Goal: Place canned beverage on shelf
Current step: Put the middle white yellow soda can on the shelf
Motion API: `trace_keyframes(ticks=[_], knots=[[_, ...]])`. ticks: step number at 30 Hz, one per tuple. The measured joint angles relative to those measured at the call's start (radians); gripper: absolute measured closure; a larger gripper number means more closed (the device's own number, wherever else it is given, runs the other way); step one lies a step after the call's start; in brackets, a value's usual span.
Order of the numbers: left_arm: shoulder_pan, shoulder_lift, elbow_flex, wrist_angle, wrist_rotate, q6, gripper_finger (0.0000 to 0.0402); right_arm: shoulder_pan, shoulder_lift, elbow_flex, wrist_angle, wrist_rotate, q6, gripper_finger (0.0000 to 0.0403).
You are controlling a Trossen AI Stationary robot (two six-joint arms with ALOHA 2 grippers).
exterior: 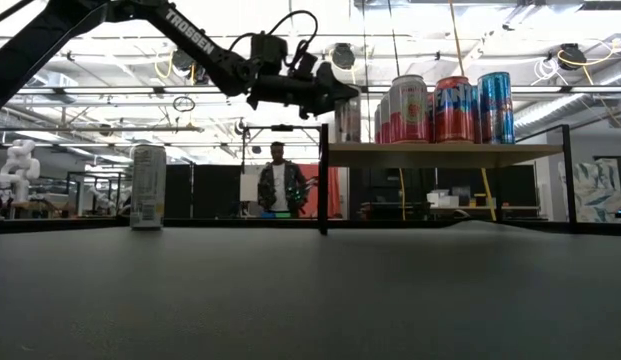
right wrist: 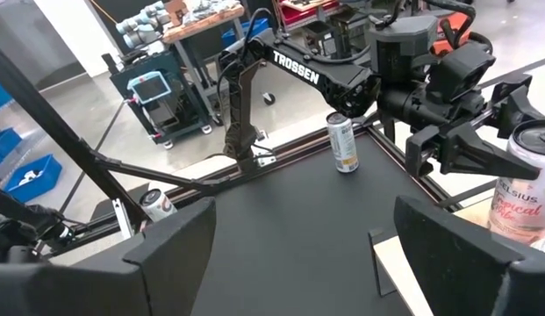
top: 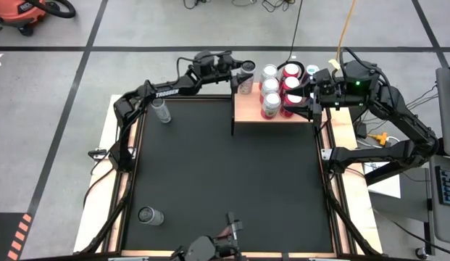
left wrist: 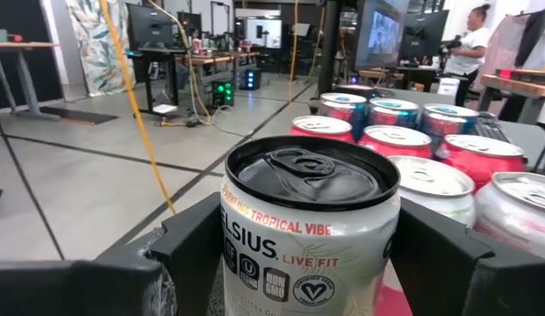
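Observation:
My left gripper (top: 245, 72) is at the far left corner of the shelf (top: 246, 110), shut on a white Celsius can with a black top (left wrist: 307, 219). The can also shows in the low view (exterior: 348, 118). Its base is level with the light-wood board (exterior: 440, 153); I cannot tell whether it rests there. Several red, pink and blue cans (top: 281, 85) stand on the board's far right part. My right gripper (top: 301, 103) is open and empty at the shelf's right side, pointing toward the table's left. My left gripper pinches the can's side wall (left wrist: 233, 254) between its two fingers (left wrist: 189, 246), below the top rim. The fingers come in level from the table's left. The can is upright.
An upright white can (top: 161, 111) stands on the black mat at the far left. Another can (top: 150, 215) stands upright near the left front. The middle of the mat (top: 232, 181) is bare. A person (exterior: 280, 180) stands in the room behind.

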Motion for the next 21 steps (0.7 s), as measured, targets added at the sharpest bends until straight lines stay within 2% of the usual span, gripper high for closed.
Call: trace_keyframes(ticks=[7,21], knots=[[0.004,0.0,0.0,0.0,0.06,-0.001,0.0123,0.0,0.0,0.0,-0.028,-0.004,0.0,0.0074],[0.003,0.0,0.0,-0.008,0.083,0.0,0.0123,0.0,0.0,0.0,-0.029,-0.004,0.0,0.0074]])
